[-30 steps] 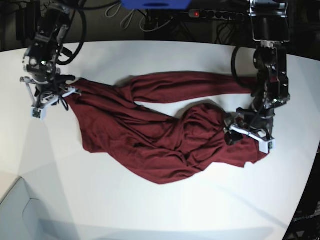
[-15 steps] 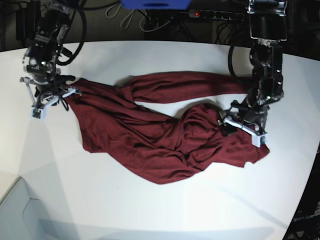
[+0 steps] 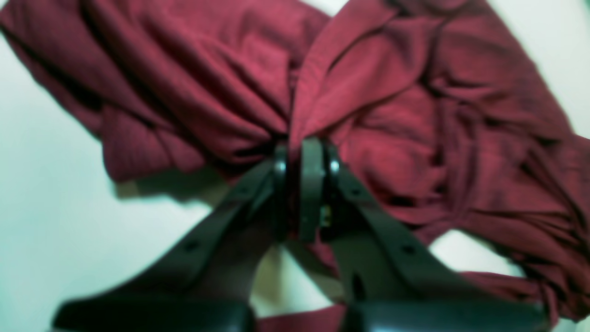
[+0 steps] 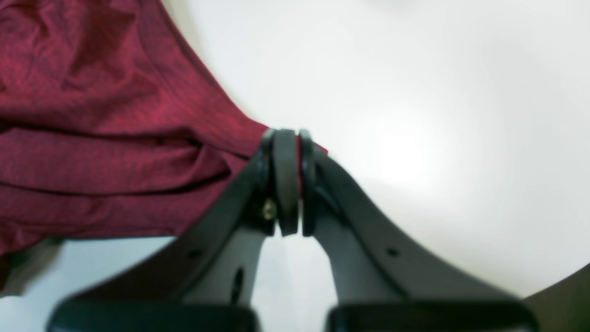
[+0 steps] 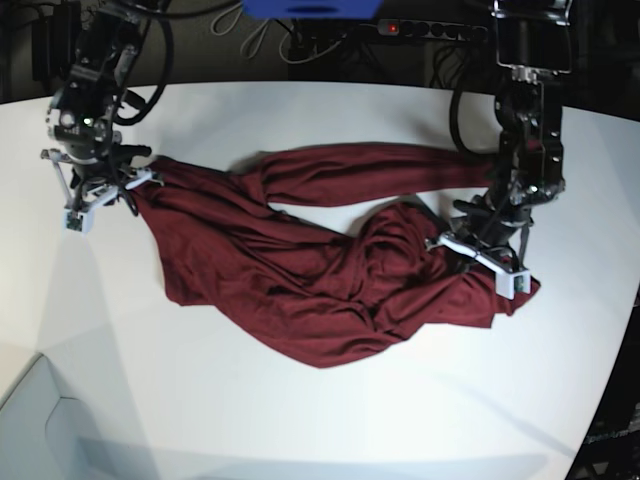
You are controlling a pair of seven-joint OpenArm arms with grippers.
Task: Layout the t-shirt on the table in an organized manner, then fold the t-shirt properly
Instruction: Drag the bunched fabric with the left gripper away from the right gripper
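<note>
Left gripper (image 3: 302,152) jaws pinched tight on a fold of the wrinkly dark maroon fabric t-shirt (image 5: 300,260); right gripper (image 4: 288,138) jaws clamped on its corner at the opp. end. Shirt lies bunched, twisted w/ deep creases, stretched across the glossy white table (image 5: 300,420).

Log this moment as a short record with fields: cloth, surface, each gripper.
cloth: t-shirt, dark maroon, bunched and wrinkled, not laid flat
surface: white table
left gripper: shut on a fold of the t-shirt
right gripper: shut on the t-shirt's edge
fold: not yet begun
</note>
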